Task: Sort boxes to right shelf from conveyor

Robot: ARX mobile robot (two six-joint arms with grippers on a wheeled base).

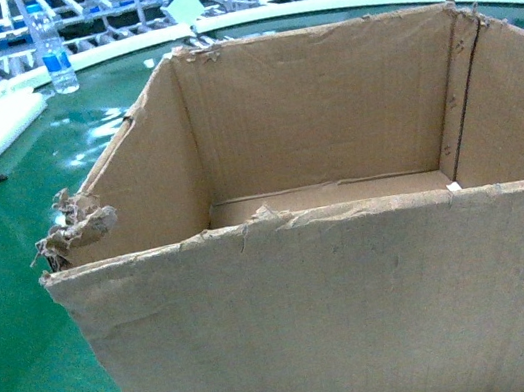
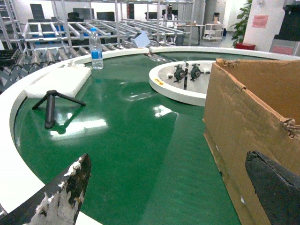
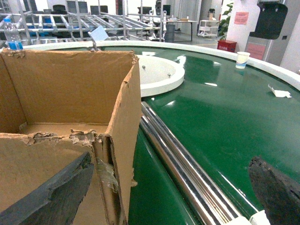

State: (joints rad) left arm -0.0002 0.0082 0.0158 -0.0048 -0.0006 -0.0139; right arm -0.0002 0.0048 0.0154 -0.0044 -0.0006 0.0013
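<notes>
A large brown cardboard box (image 1: 342,304) with a ragged rim and one shredded corner stands open and empty on the glossy green conveyor (image 1: 22,330). No gripper shows in the head view. My left gripper (image 2: 173,192) is open over the belt (image 2: 131,140), its right finger (image 2: 276,187) in front of the box's (image 2: 248,108) outer left wall. My right gripper (image 3: 164,192) is open too. Its left finger (image 3: 51,197) overlaps the box's (image 3: 65,84) near wall, and the box's right corner lies between the fingers. Steel roller racks (image 1: 58,19) stand beyond the rim; I cannot tell which is the right shelf.
A water bottle (image 2: 95,49), a white foam slab (image 2: 58,80) and a black tripod (image 2: 50,105) lie on the belt left of the box. A white central disc (image 2: 180,79) sits behind it. Shiny steel rails (image 3: 187,164) run along the box's right side. A paper cup (image 3: 242,59) stands on the far rim.
</notes>
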